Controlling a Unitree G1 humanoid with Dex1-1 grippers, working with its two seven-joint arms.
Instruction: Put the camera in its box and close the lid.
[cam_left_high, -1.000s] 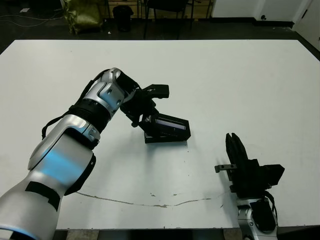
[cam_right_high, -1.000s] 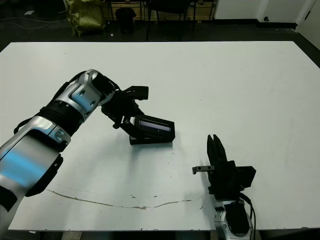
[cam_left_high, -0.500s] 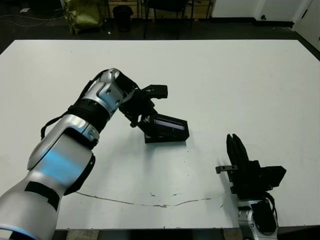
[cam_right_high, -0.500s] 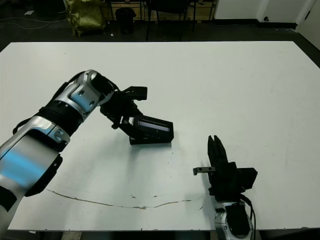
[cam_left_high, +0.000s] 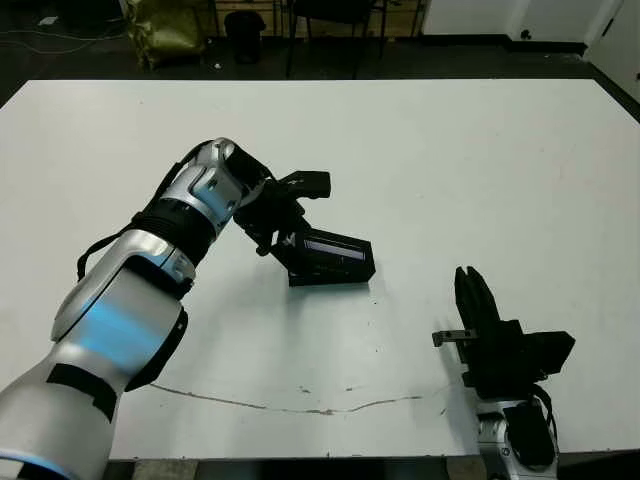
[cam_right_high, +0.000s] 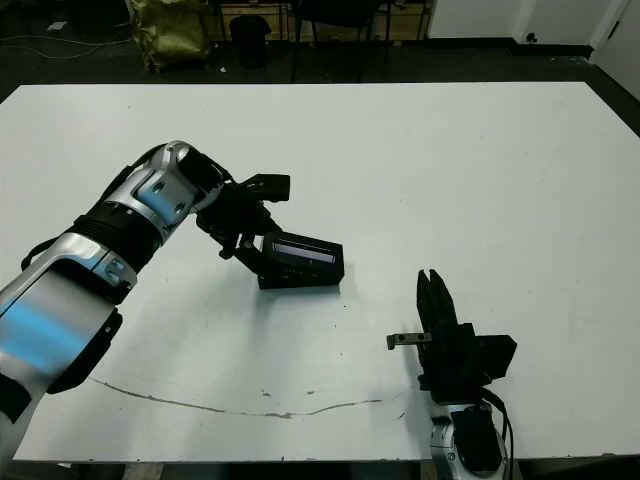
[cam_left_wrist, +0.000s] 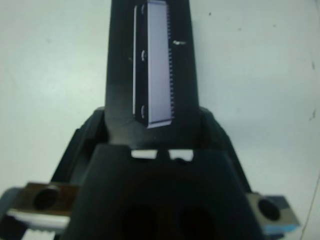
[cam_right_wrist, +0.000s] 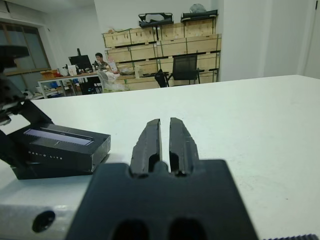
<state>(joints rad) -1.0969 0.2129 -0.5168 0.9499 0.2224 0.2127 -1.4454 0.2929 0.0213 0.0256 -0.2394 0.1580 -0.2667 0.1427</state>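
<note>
Lid (cam_left_high: 335, 249) sits on box (cam_left_high: 330, 272), centre frame. Left gripper (cam_left_high: 290, 215) apparently spread around its end. Right gripper (cam_left_high: 474, 300) pressed together, lower right of bench (cam_left_high: 480, 170).

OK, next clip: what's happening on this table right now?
The robot's left gripper is at one end of a black rectangular box with a silvery-grey strip on its lid, which sits closed, or nearly so, mid-table. The right gripper, fingers together, rests idle near the white table's front edge, apart from the box. No camera shows outside the box.
</note>
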